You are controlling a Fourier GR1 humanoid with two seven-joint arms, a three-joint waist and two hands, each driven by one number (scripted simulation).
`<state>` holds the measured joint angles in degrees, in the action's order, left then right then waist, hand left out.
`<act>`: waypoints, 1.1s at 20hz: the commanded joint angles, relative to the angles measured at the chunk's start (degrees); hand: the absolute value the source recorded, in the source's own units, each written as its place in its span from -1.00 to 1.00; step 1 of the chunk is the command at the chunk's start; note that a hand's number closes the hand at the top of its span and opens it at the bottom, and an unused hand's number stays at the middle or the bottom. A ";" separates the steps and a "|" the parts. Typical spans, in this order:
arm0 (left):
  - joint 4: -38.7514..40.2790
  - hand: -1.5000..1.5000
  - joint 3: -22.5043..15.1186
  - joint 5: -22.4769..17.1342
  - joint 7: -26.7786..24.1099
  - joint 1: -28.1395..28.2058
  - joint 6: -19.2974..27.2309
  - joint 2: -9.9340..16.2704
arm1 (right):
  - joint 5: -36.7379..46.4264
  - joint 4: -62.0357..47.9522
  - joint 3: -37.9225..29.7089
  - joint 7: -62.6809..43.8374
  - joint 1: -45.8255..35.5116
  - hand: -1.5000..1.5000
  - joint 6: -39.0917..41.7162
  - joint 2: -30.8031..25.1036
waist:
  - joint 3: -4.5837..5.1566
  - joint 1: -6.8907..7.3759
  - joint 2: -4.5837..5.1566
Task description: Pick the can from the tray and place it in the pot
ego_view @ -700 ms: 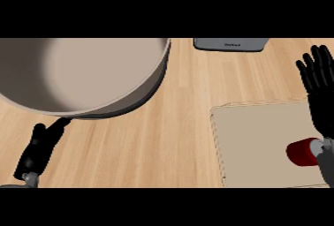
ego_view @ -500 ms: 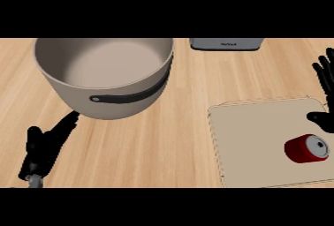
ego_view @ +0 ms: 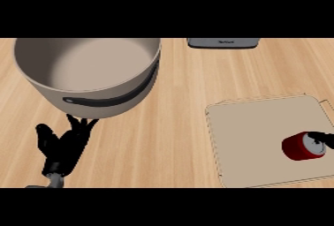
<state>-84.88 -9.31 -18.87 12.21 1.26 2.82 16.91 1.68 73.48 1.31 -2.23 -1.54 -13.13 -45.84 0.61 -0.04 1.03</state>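
Head view: one can [ego_view: 302, 147], one pot [ego_view: 88, 73]

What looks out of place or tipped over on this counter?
Nothing: the red can stands upright on the beige tray, near the right edge, with the right robot hand touching it. The pot stands upright.

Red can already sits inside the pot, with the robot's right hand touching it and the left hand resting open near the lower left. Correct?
Not quite. The head view shows the red can on the tray, not in the pot, which is empty. The right hand and left hand are as described.
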 commanded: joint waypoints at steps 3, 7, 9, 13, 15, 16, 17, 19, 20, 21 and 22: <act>-3.91 0.00 -3.67 -1.11 0.99 -5.76 -2.57 -3.50 | 9.68 4.75 6.32 -7.79 0.64 -1.00 1.45 -5.98 | -0.41 -0.55 -1.19; -5.62 0.00 -4.53 -0.60 -0.69 -1.66 -2.94 -3.69 | 5.84 12.97 4.00 -17.46 0.03 -1.00 9.27 -12.49 | -0.32 -0.90 -1.57; -6.08 0.00 -4.43 -0.63 1.21 -3.83 -1.99 -3.96 | 3.62 15.70 2.48 -22.25 -2.76 -1.00 13.10 -15.41 | -0.34 -0.83 -1.47; -8.48 0.00 -4.36 -1.38 0.26 0.79 -3.73 -2.59 | -3.37 23.64 1.68 -33.63 -1.84 -1.00 20.39 -18.16 | -0.29 -1.10 -1.94; -6.42 0.00 -2.52 -2.03 1.65 -2.72 -3.84 -1.75 | -6.04 26.52 1.96 -39.49 -2.65 -1.00 22.67 -18.56 | -0.33 -1.35 -1.56; -9.31 0.00 -3.69 -1.37 2.72 -1.93 -2.79 -2.05 | -7.30 26.97 0.84 -43.55 -5.16 -1.00 23.01 -19.44 | -0.36 -0.41 -1.61; -4.58 0.00 -2.97 -0.91 1.69 -4.72 -2.51 -2.98 | -8.37 29.27 1.93 -46.62 -4.87 -1.00 23.57 -18.88 | -0.31 -1.36 -1.35; -8.19 0.00 -2.79 -2.32 3.41 -3.52 -2.57 -2.77 | -9.40 30.98 1.56 -51.53 -5.18 -1.00 22.02 -17.74 | -0.43 -0.72 -1.46; -8.92 0.00 -5.08 0.01 2.86 -2.66 -1.23 -3.93 | -9.88 31.89 2.03 -53.78 -6.21 -1.00 22.41 -17.75 | -0.45 -0.33 -1.40; -7.90 0.00 -4.18 -0.84 0.30 -0.42 -3.61 -2.97 | -11.78 33.18 0.59 -55.35 -6.17 -1.00 22.67 -17.89 | -0.44 -0.46 -1.43; -10.16 0.00 -4.02 -0.67 2.47 -1.56 -2.72 -2.27 | -10.96 33.81 2.10 -56.65 -5.49 -1.00 21.16 -16.04 | -0.51 -0.30 -1.41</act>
<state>-89.32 -10.86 -20.46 15.87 3.14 2.44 14.99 -6.90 103.51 3.09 -51.19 -6.49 8.18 -63.06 0.57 -0.30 -0.04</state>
